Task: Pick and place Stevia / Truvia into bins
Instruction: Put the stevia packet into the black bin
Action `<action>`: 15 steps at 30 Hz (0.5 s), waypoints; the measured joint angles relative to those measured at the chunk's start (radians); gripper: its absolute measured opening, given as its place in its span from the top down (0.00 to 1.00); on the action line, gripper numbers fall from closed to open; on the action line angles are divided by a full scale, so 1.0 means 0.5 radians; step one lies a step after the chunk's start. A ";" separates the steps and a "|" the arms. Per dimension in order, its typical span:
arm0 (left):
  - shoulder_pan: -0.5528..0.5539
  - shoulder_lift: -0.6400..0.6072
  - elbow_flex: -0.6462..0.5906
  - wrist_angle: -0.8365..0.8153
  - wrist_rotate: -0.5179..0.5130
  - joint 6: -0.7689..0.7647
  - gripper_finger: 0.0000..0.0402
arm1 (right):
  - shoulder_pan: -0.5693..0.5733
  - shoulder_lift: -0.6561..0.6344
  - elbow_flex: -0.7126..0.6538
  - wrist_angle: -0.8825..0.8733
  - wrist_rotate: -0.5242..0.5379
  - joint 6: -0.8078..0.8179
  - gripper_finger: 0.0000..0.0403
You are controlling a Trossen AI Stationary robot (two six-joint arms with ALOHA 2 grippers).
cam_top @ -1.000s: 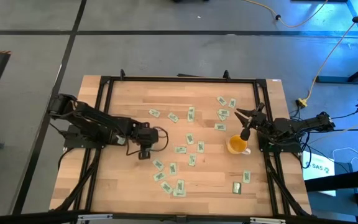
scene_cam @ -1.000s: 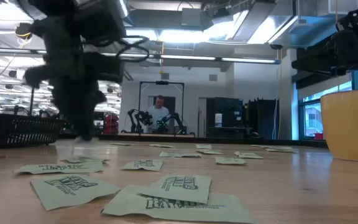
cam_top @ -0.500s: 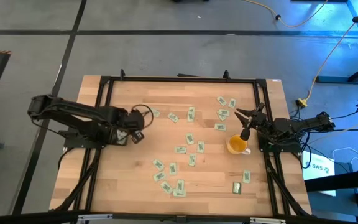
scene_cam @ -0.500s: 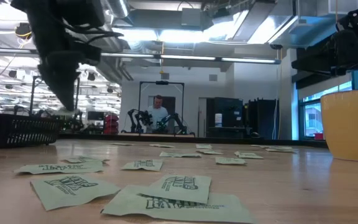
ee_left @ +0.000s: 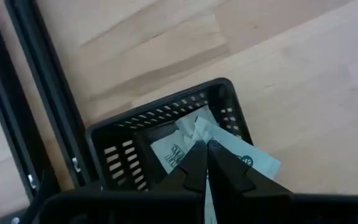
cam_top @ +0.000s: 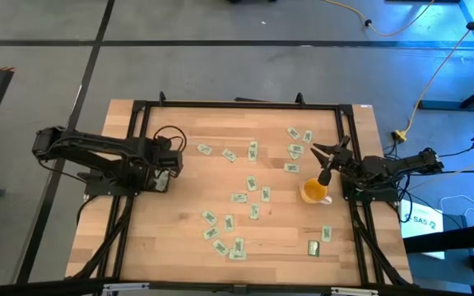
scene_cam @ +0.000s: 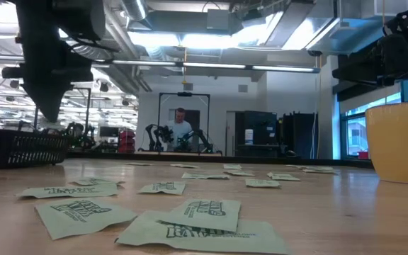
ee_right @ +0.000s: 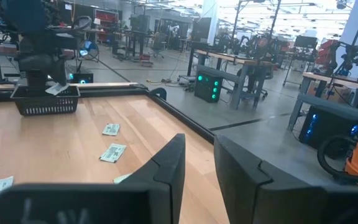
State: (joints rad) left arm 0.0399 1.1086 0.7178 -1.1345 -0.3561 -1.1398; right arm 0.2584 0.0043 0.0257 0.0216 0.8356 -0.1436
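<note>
A grey concrete floor surrounds the pale wooden table (cam_top: 245,238), which sits inside a black frame in a large, brightly lit workshop. The left arm reaches in from the table's left edge, bent at the elbow, its wrist pointing down so that the left gripper (ee_left: 202,163) hangs directly above the black bin (ee_left: 113,149) near that edge. Its fingers are pinched shut on one Stevia sachet (ee_left: 248,160), held over the bin's opening, apparently for a drop; another sachet already lies inside. The right arm waits at the table's right edge, its right gripper (ee_right: 197,163) parted and empty, held level near a yellow cup (cam_top: 313,191). Many sachets (cam_top: 239,198) remain scattered across the middle and the near and far right of the table, so most of the sorting looks undone.
</note>
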 joint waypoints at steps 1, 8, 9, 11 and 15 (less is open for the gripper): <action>0.008 -0.001 -0.018 0.012 0.008 0.000 0.99 | 0.000 0.000 0.000 0.000 0.000 0.000 0.78; 0.065 0.006 -0.181 0.021 0.106 -0.005 0.99 | 0.000 0.000 0.000 0.000 0.000 0.000 0.78; 0.071 0.006 -0.195 0.024 0.110 -0.005 0.99 | 0.000 0.000 0.000 0.000 0.000 0.000 0.78; 0.084 0.006 -0.212 0.024 0.110 -0.005 0.99 | 0.000 0.000 0.001 0.000 0.000 0.000 0.78; 0.101 0.006 -0.213 0.026 0.110 -0.001 0.99 | 0.000 0.000 0.001 0.000 0.000 0.000 0.78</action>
State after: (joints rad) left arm 0.0903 1.1114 0.6113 -1.1217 -0.3011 -1.1404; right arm 0.2584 0.0044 0.0260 0.0216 0.8355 -0.1436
